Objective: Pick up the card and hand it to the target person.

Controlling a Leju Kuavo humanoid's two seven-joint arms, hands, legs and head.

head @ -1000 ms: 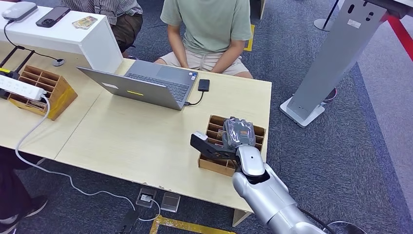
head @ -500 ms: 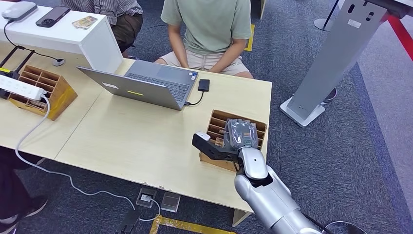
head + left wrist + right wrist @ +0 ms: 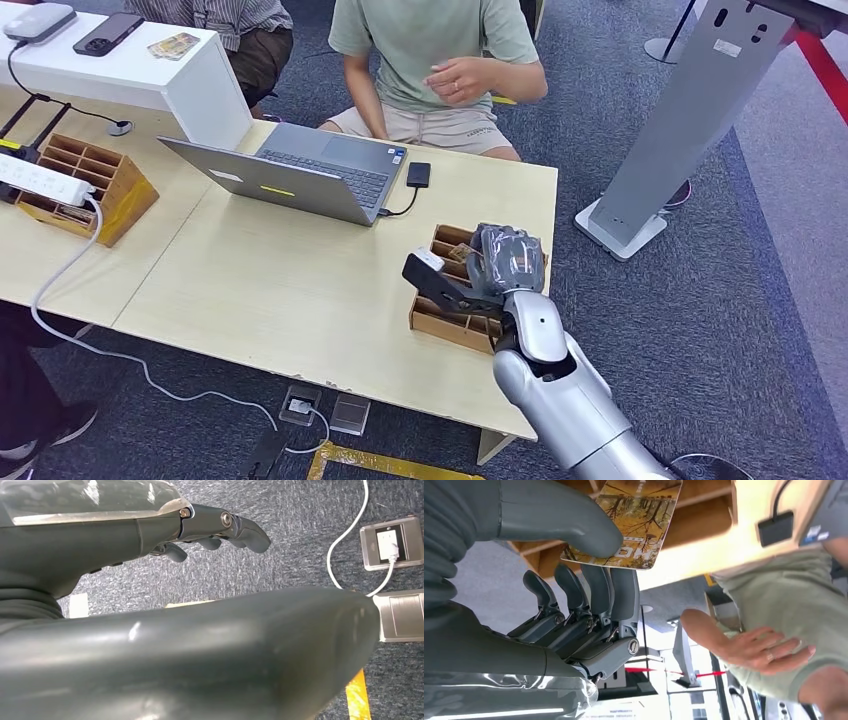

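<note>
- The right hand (image 3: 478, 272), dark grey with a shiny wrapped back, hovers over a wooden divided tray (image 3: 440, 322) at the table's near right corner.
- Its thick thumb (image 3: 569, 527) and fingers (image 3: 616, 592) pinch a flat, glossy card (image 3: 639, 517) printed with an autumn woodland scene; in the right wrist view the card sits just over the tray's slots.
- A person in a pale green shirt (image 3: 430, 40) sits at the far side of the light wooden table (image 3: 280, 290), one open hand (image 3: 460, 78) raised at chest height.
- A grey laptop (image 3: 300, 175) lies open to the left of the tray, with a small black drive (image 3: 419, 174) cabled to it.
- The left hand (image 3: 215, 530) hangs above speckled grey carpet (image 3: 300, 510), fingers loosely apart, holding nothing, near floor sockets (image 3: 390, 542) and a white cable (image 3: 350, 530).
</note>
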